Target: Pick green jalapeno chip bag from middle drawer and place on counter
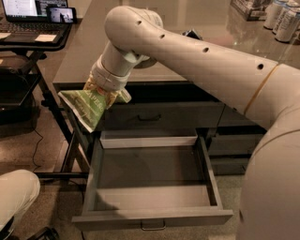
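The green jalapeno chip bag (pixel 89 107) hangs tilted in the air at the counter's left front corner, above the left side of the open middle drawer (pixel 150 180). My gripper (pixel 108 90) is shut on the bag's top. The drawer is pulled far out and its inside looks bare. The counter (pixel 93 42) stretches behind the arm; the arm hides much of it.
A black desk with a laptop (pixel 33 11) stands at the left, its metal legs (pixel 51 108) close to the bag. Cans (pixel 281 21) stand at the counter's far right. A dark object (pixel 191 33) peeks out behind the arm. A pale rounded part (pixel 16 197) sits bottom left.
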You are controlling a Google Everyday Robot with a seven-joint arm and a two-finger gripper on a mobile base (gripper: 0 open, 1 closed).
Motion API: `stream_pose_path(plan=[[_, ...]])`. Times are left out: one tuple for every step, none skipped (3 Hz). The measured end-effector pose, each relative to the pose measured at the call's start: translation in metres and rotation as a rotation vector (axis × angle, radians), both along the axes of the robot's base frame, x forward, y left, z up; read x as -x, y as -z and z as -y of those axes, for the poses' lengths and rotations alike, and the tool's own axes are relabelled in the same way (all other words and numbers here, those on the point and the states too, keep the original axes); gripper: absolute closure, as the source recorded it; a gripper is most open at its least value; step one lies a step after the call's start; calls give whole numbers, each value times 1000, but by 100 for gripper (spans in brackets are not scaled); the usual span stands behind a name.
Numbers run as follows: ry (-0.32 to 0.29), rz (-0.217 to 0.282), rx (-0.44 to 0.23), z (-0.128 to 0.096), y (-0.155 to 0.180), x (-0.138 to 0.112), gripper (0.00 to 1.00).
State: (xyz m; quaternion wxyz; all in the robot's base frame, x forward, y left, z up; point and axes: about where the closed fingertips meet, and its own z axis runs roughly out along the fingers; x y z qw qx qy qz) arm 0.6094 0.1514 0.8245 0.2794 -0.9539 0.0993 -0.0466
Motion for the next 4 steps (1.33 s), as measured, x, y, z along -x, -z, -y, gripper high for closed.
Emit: stream_pose_path(plan=[[33,37,-33,-4,-12,-8,100],[77,112,-86,-19,-48,-23,100],[148,154,-168,-26,-73,-44,100],[211,185,-229,-23,-88,-74,100]])
